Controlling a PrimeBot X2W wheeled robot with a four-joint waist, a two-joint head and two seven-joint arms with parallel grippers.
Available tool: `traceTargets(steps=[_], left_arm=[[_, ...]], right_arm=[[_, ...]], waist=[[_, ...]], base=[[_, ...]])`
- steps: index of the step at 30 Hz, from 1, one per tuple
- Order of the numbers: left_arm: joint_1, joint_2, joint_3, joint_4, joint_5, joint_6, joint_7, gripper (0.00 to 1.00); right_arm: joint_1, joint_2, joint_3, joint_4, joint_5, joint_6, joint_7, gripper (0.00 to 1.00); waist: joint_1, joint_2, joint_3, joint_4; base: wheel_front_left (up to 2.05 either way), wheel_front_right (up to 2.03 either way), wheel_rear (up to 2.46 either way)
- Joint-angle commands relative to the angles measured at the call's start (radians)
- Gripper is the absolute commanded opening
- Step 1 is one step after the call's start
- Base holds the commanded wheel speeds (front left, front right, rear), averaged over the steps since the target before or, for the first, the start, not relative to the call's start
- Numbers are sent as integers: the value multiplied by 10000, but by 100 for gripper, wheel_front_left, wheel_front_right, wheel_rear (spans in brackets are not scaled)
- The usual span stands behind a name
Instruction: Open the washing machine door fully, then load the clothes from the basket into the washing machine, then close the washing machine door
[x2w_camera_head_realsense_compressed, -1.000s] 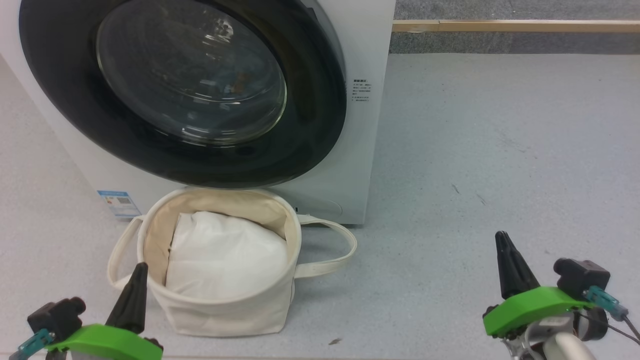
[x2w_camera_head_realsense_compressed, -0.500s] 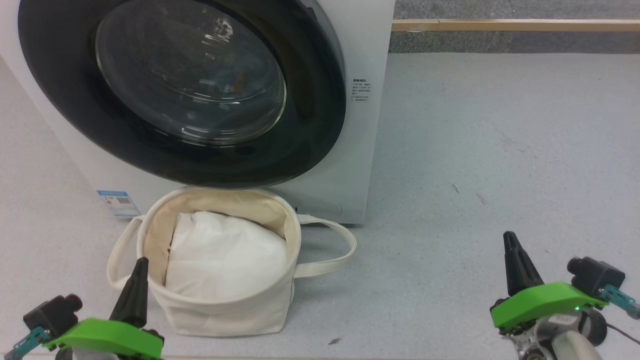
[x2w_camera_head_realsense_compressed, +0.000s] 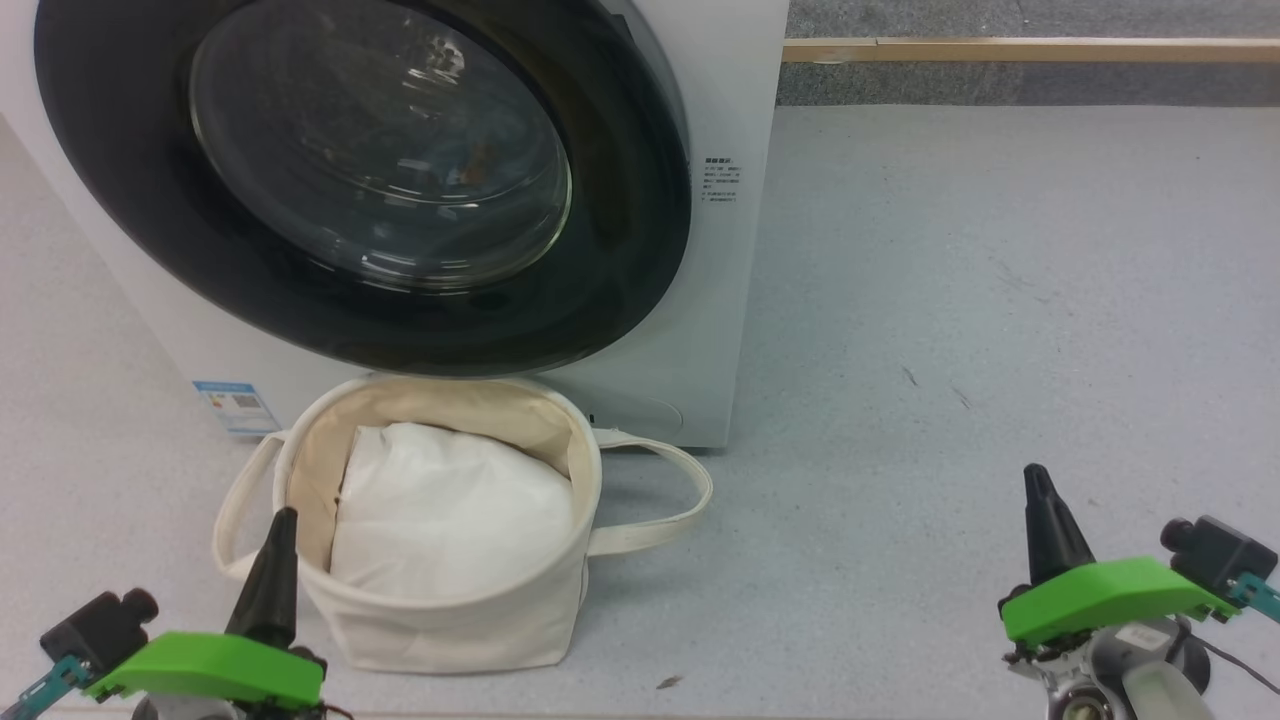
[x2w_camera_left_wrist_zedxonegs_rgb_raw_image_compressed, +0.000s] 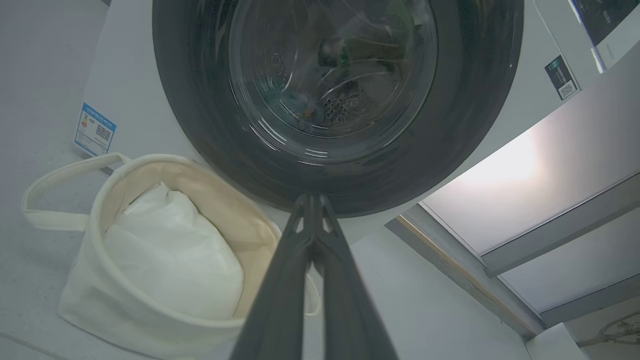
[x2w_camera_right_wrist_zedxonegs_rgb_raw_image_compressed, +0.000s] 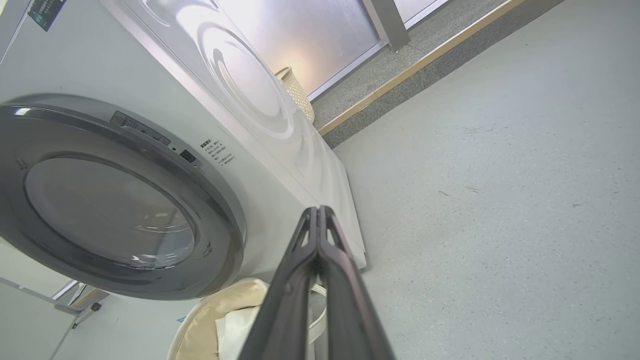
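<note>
The right tool (x2w_camera_head_realsense_compressed: 1038, 492) is sliding further toward the lower right corner of the head view than it was a second ago, and the left tool (x2w_camera_head_realsense_compressed: 282, 532) is sitting a little higher at the bottom left, while the machine and basket are keeping their places. Both tools are carrying nothing, and each is narrow, its two dark fingers pressed together to a single point, as the left wrist view (x2w_camera_left_wrist_zedxonegs_rgb_raw_image_compressed: 311, 201) and the right wrist view (x2w_camera_right_wrist_zedxonegs_rgb_raw_image_compressed: 317, 214) are showing. The washing machine door (x2w_camera_head_realsense_compressed: 620, 200) is sitting closed, flush against the front of the white washing machine (x2w_camera_head_realsense_compressed: 735, 110). Behind its bulging glass, small blue and orange patches (x2w_camera_left_wrist_zedxonegs_rgb_raw_image_compressed: 300, 107) are showing against the drum; these are probably clothes, though reflections are blurring them. The cream canvas basket (x2w_camera_head_realsense_compressed: 450, 620) is standing on the grey floor (x2w_camera_head_realsense_compressed: 950, 300) just in front of the machine, below the door's lower rim, with one looped handle (x2w_camera_head_realsense_compressed: 675, 500) lying out to the side. Plain white clothing (x2w_camera_head_realsense_compressed: 450, 510) is resting inside it. The left tool is hovering just beside the basket's near wall, and the right tool is hanging well apart from it, over bare floor. A small blue label (x2w_camera_head_realsense_compressed: 232, 405) is sticking to the machine's lower front.
</note>
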Motion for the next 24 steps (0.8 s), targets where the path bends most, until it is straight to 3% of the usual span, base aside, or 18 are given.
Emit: traceTargets(steps=[1,24], left_arm=[[-247,92,288,-432,-227,66,100,0],[-41,-369,753,-938,-1892,161,733,0]], right_arm=[[-330,17,-81,-392,287,-1,105,0],[-211,195,-553,-537,2433,-1,729,0]], waist=[[0,-1,0,-1],[0,-1,8,-18]], base=[[0,0,0],[0,0,0]])
